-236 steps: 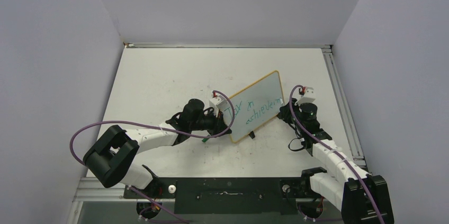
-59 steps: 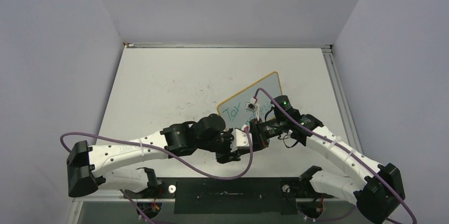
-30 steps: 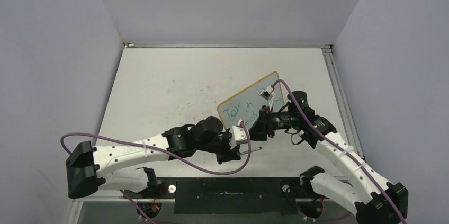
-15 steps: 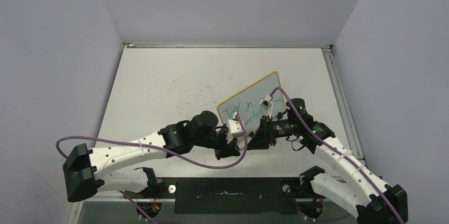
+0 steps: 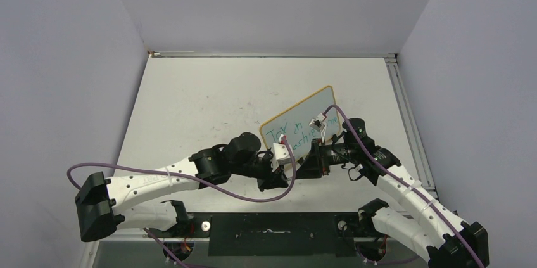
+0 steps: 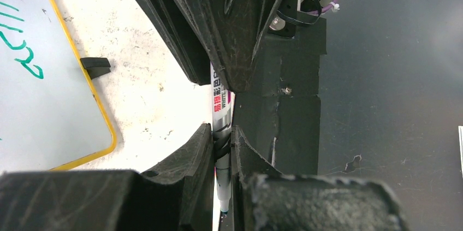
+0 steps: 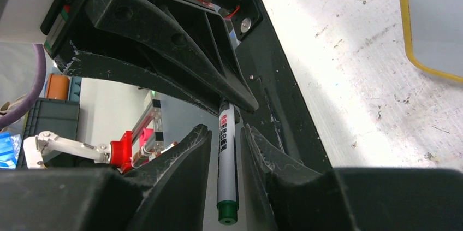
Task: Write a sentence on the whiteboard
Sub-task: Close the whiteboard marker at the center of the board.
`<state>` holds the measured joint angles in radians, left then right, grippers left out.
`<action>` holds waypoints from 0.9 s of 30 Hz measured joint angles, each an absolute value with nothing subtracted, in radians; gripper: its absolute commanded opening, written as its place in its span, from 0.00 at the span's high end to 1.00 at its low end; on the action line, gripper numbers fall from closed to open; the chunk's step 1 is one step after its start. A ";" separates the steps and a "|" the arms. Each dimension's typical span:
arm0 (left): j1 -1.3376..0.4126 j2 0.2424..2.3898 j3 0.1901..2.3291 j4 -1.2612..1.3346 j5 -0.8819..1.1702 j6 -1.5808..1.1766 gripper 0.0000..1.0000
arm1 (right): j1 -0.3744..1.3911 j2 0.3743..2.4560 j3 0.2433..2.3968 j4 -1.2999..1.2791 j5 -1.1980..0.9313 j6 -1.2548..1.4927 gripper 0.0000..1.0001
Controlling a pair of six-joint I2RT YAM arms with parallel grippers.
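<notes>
Top view: the whiteboard [image 5: 316,106] stands tilted on the counter [image 5: 202,103], right of centre, w/ the sentence [image 5: 288,132] in teal across it, partly hidden by the arms. The left arm [image 5: 158,179] and right arm [image 5: 405,191] reach in and meet nose to nose just in front of the whiteboard's near edge. We can't read either set of jaws from up here, too small.

Left wrist: the left jaws are pinched tight on a marker [image 6: 220,108], white barrel w/ print. The right jaws come in from the opp. side, round the same barrel. The whiteboard's yellow-rimmed corner and one black foot [image 6: 95,67] sit off to the left, apart from the marker.

Right wrist: the right jaws are narrow, one finger either side of the marker, dark-green end toward us. Touching or a hair off, we can't tell.
</notes>
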<state>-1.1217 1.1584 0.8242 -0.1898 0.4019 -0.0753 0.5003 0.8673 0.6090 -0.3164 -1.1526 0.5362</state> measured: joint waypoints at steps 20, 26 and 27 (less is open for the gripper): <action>-1.089 0.915 0.630 -0.232 0.127 -0.287 0.37 | 0.504 0.834 0.663 -0.395 -1.064 0.447 0.95; -0.995 0.837 0.577 -0.358 -0.073 -0.439 0.36 | 0.503 0.815 0.672 -0.429 -1.023 0.391 0.95; -0.972 0.850 0.570 -0.371 -0.091 -0.450 0.36 | 0.501 0.812 0.672 -0.431 -1.019 0.385 0.95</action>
<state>-0.9722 0.8505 0.5705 -0.3710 -0.0910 -0.4500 0.5011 0.8116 0.6716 -0.4309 -1.0195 0.3851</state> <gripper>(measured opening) 0.637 0.152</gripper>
